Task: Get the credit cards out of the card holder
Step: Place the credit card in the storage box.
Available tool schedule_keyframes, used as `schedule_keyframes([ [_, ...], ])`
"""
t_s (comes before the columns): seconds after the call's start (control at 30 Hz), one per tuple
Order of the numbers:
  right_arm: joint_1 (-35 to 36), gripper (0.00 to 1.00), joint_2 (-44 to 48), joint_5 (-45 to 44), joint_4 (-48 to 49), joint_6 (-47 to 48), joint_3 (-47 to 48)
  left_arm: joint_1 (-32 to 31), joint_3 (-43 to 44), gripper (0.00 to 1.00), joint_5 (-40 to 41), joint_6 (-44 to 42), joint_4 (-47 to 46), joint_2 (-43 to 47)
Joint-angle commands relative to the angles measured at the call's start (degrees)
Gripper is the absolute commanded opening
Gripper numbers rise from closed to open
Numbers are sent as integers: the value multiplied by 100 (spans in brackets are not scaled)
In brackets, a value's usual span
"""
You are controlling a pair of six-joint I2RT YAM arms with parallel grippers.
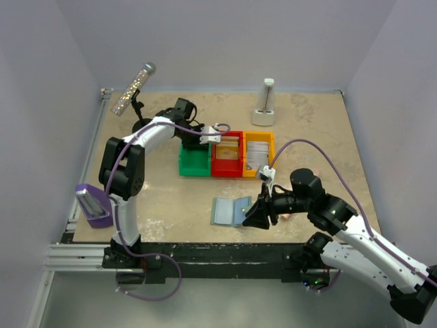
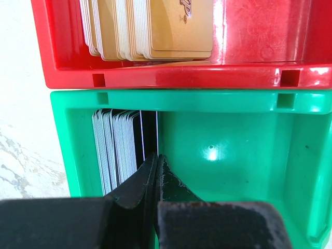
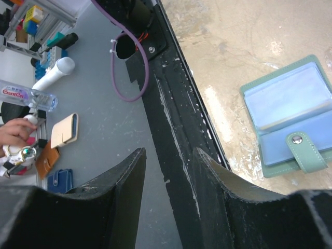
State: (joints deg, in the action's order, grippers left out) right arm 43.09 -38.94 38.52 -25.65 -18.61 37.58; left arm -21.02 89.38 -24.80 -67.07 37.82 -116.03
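Several thin rectangular credit cards with whitish and dark faces stand on edge in a stack at one end of the green plastic bin. More tan cards stand in the red plastic bin beside it. The left gripper hangs just over the green bin's stack with its fingers pressed together; I cannot tell whether a card's edge is pinched between them.

The pale blue-grey two-panel card holder lies open on the mottled beige worktop, near the front edge. Its clear pockets look empty from here. The right gripper hovers beside it, fingers apart and holding nothing.

Any card in a pocket would likely be light, rigid and slick, best pinched by an exposed short edge. The soft holder would need pinning near its snap tab.
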Motion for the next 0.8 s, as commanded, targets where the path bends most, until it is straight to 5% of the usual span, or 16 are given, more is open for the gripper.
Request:
schedule_keyframes([
  [0.0,6,46,9,76,201,7,170,36,-167,0,54,27,-126,62],
  [0.77,6,47,71,59,209,-20,179,80,-202,0,-508,-263,497,414],
])
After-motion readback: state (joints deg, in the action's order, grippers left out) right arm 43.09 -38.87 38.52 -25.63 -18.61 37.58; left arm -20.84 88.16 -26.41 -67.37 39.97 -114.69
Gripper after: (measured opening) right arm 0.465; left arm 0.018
